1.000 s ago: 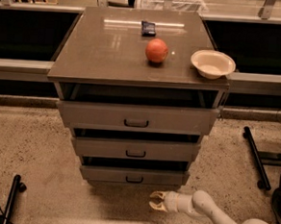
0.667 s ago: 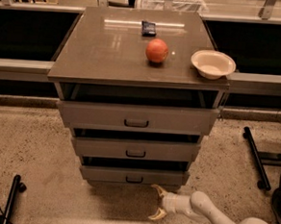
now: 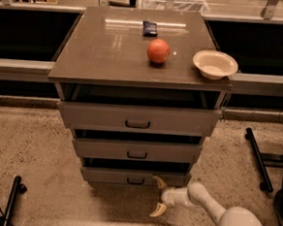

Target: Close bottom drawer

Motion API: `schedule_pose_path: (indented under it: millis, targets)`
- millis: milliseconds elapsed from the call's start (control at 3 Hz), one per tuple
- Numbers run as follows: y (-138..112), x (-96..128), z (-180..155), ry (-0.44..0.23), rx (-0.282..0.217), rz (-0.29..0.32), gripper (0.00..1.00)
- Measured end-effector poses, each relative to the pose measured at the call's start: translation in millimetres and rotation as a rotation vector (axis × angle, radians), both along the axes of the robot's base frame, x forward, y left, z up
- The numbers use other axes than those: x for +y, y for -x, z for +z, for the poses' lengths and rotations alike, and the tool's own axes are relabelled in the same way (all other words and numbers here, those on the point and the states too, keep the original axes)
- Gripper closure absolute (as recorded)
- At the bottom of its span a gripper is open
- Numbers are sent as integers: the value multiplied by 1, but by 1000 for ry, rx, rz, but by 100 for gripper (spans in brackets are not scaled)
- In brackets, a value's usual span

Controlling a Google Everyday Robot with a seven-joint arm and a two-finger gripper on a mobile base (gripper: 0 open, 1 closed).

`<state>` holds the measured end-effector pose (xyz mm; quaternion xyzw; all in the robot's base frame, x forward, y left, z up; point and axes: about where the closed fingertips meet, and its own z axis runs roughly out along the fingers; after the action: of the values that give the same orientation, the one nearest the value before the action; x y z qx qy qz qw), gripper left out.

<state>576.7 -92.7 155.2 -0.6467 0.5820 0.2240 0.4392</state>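
Observation:
The bottom drawer (image 3: 135, 176) is the lowest, narrowest grey front of the cabinet, with a small dark handle (image 3: 135, 181). It stands pulled out a little, like the two drawers above it. My gripper (image 3: 158, 197) is open, with one pale finger (image 3: 160, 183) up near the drawer's lower right front and the other (image 3: 157, 211) down by the floor. It is empty and sits just right of the handle, close to the drawer front.
The cabinet top (image 3: 112, 49) carries an orange ball (image 3: 158, 51), a white bowl (image 3: 215, 64) at the right edge and a small dark packet (image 3: 149, 28). A black stand leg (image 3: 257, 159) lies on the floor at right, another dark object (image 3: 13, 198) at lower left.
My gripper has opened a little wider. It has moved left and closer to the bottom drawer's front. The drawers have not moved.

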Motion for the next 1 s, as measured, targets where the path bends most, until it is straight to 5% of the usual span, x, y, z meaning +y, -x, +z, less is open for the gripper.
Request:
schedule_pose_path:
  millis: [1000]
  targets:
    - [-21,-19,-7,-10,-9,-64,0]
